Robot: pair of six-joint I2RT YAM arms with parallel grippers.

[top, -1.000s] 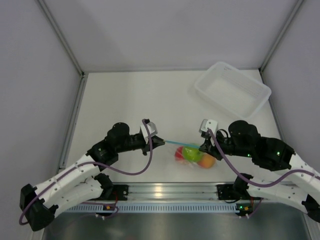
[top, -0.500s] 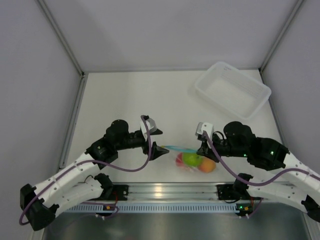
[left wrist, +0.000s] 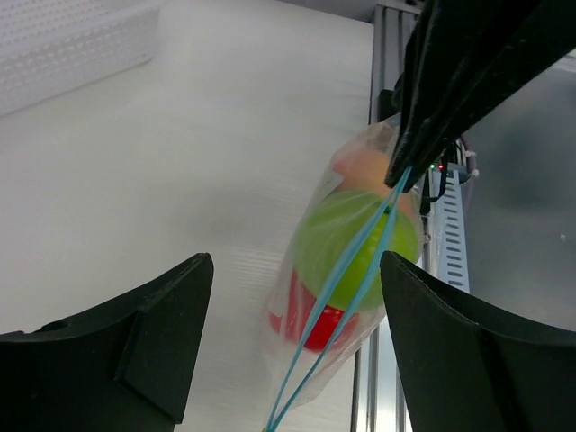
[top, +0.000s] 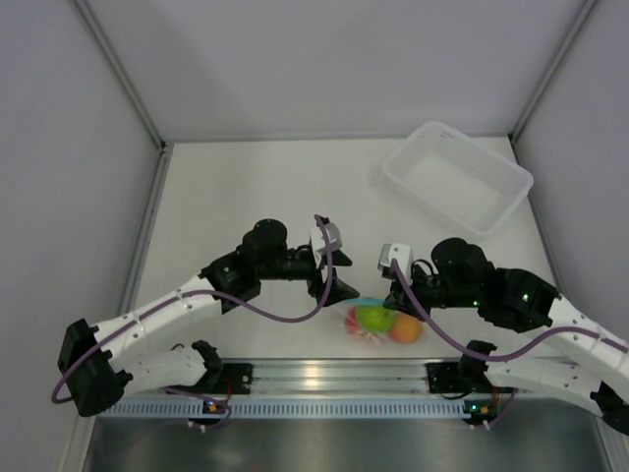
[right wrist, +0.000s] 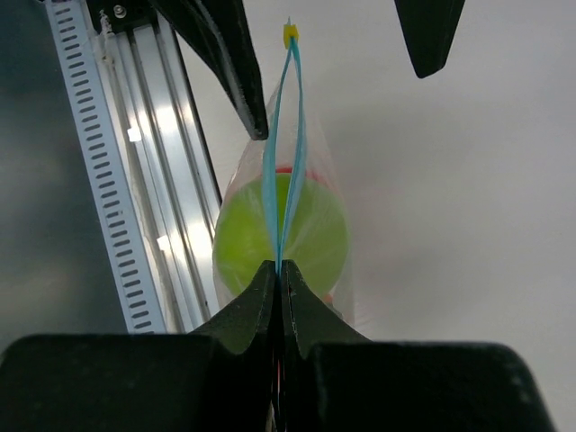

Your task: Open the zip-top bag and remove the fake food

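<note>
The left gripper stands spread just left of the zip-top bag, held near the front rail by the right gripper pinching its blue zip strip, the fake food inside blurred, red largely hidden behind green.

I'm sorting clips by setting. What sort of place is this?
Probably a robot lab test cell, not a home: a white table boxed in by grey panels, an aluminium rail, and plastic fruit in a zip-top bag.
</note>
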